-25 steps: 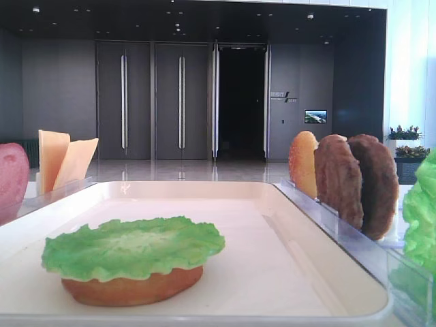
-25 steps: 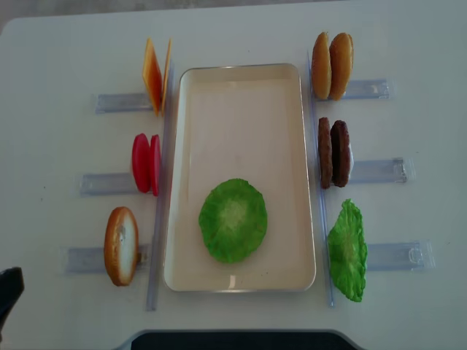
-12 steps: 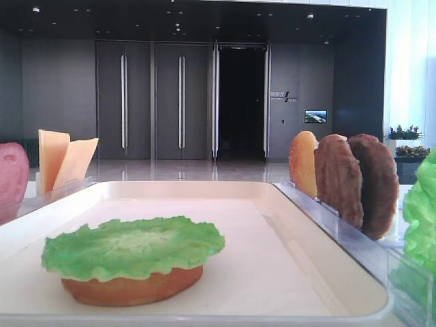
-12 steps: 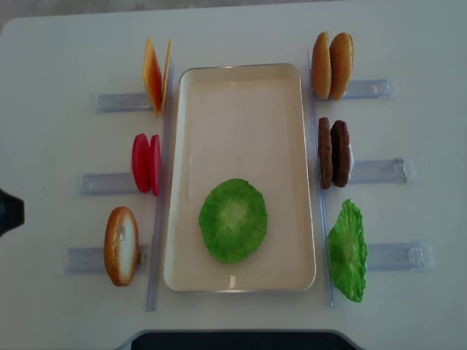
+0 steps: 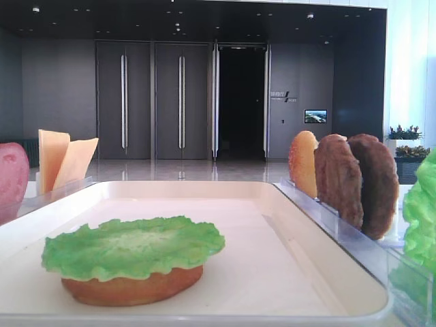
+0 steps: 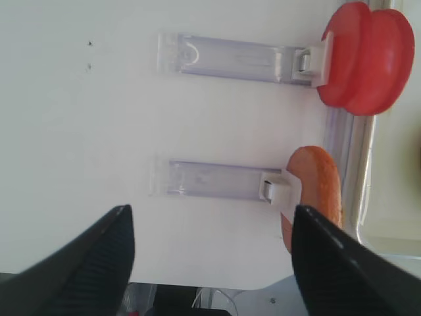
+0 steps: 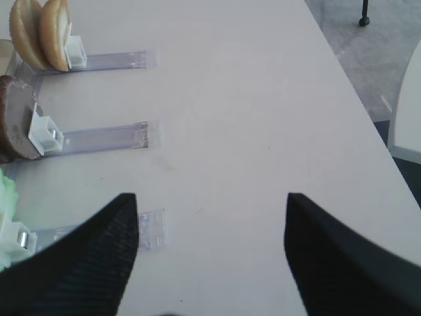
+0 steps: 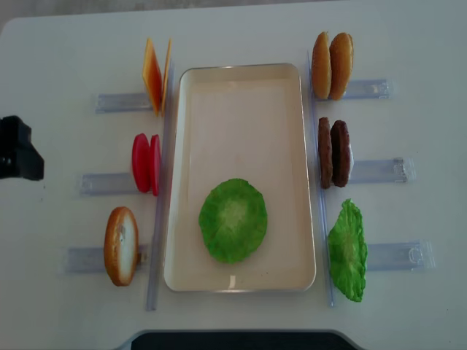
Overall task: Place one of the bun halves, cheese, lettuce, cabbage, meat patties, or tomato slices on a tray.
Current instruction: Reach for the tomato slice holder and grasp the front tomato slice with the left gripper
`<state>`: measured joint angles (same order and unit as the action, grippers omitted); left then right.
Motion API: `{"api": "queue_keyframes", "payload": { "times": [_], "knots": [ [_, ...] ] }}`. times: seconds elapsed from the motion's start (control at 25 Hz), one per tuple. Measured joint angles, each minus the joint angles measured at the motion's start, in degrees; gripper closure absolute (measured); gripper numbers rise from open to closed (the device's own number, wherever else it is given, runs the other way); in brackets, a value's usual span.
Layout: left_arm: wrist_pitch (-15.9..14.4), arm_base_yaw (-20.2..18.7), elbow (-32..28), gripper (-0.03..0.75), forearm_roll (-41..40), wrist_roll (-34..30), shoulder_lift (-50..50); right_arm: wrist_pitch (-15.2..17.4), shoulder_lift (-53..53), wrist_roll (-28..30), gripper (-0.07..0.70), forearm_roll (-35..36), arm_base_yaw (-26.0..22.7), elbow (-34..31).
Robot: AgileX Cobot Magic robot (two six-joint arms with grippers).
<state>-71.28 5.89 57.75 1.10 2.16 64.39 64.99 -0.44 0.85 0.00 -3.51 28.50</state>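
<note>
The cream tray (image 8: 241, 95) holds a green lettuce leaf (image 8: 233, 219) lying flat on a bun half (image 5: 133, 289). Left of the tray, racks hold cheese slices (image 8: 155, 75), red tomato slices (image 8: 146, 163) and one bun half (image 8: 121, 245). On the right stand two bun halves (image 8: 332, 65), two meat patties (image 8: 333, 153) and another lettuce leaf (image 8: 347, 250). My left gripper (image 6: 210, 209) is open and empty above the bare table, left of the bun half (image 6: 316, 187) and the tomato slices (image 6: 365, 56). My right gripper (image 7: 210, 197) is open and empty, well right of the racks.
Clear plastic racks (image 8: 109, 182) stick out from both long sides of the tray. The left arm's black end (image 8: 16, 159) shows at the left edge of the overhead view. The table's right edge (image 7: 355, 92) and the floor beyond it show in the right wrist view.
The left arm has moved up the left edge of the overhead view, from the bottom corner to level with the tomato rack. Everything on the tray and racks is unmoved.
</note>
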Motion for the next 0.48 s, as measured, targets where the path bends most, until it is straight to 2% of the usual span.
{"api": "queue_keyframes", "payload": {
  "times": [0.48],
  "knots": [
    [0.36, 0.00, 12.17, 0.149, -1.43, 3.89, 17.31, 0.00, 0.00, 0.00, 0.150, 0.00, 0.00, 0.00]
  ]
}}
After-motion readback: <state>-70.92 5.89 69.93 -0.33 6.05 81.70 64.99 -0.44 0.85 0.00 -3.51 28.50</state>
